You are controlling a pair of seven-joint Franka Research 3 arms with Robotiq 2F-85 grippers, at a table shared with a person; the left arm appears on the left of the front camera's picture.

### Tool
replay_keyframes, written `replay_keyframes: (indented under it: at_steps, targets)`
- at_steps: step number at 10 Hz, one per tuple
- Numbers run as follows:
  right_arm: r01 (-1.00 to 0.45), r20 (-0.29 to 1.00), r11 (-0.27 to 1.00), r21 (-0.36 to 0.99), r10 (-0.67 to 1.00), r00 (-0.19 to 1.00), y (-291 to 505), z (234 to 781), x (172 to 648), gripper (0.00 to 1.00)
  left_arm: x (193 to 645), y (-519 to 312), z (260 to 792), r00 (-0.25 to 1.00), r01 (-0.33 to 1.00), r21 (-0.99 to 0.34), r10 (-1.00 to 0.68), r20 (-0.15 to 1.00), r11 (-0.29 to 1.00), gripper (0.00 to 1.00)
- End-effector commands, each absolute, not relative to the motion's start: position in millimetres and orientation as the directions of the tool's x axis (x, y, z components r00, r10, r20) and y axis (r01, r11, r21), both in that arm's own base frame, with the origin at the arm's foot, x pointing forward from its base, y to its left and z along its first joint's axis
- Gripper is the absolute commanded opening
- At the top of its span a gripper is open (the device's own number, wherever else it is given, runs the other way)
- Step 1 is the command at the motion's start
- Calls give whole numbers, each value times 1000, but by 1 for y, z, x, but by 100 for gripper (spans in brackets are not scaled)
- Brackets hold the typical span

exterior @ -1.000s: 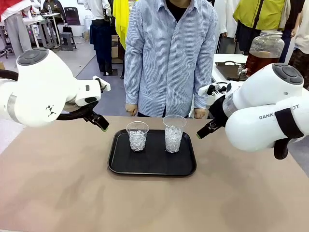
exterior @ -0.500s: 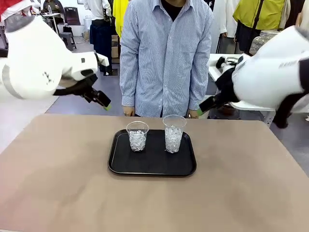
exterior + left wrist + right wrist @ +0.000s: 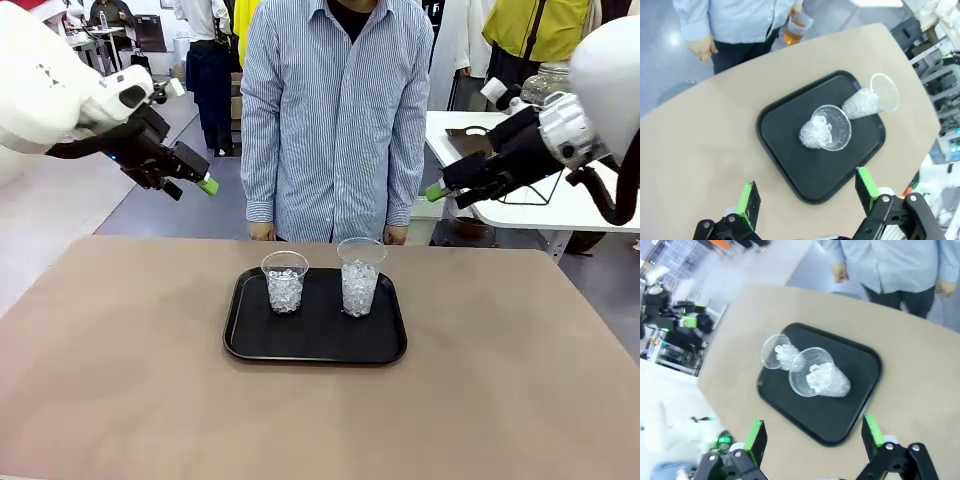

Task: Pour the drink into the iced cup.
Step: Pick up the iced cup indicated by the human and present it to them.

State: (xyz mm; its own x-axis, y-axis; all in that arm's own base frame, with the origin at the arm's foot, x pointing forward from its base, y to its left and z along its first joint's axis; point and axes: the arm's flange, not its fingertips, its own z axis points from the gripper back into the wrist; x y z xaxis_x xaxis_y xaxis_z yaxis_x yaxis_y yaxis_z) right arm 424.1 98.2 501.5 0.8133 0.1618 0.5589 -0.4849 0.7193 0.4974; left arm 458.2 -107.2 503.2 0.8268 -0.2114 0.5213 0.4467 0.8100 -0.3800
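Front view, left fingers point(image 3: 200, 183) and right fingers point(image 3: 438, 190) up high, two iced cups point(image 3: 285, 285) on a black tray point(image 3: 315, 342) on the desk point(image 3: 120, 380), left wrist view, left fingers wide open, amber drink point(image 3: 792, 34) in a cup, maybe held by the person point(image 3: 730, 20) past the desk, right wrist view, right fingers wide open, empty.

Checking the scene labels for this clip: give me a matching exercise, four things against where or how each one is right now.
Things:
1 tray
2 right-hand cup of ice
3 drink
4 left gripper

States:
A held by the person
B open, raised above the table
C flat on the table
D standing on the tray

Pairs: 1-C, 2-D, 3-A, 4-B.
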Motion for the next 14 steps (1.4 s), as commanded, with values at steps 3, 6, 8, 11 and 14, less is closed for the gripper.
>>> replay_keyframes:
  at_steps: [3,6,8,11,14]
  targets:
    - [-455,514,613,646,91,853,80,483,449,100,474,-98,489,884,367,-494,-130,449,788,100]
    - [-434,502,629,646,79,861,77,486,438,100,470,-93,486,888,356,-487,-125,443,797,100]
    - [-434,502,629,646,79,861,77,486,438,100,470,-93,486,888,356,-487,-125,443,797,100]
    - [-260,323,555,790,-17,946,71,480,455,100,476,-78,488,910,301,-622,-24,413,723,100]
    - [-125,176,364,923,-109,978,44,481,472,100,481,-51,487,928,261,-742,52,369,618,100]
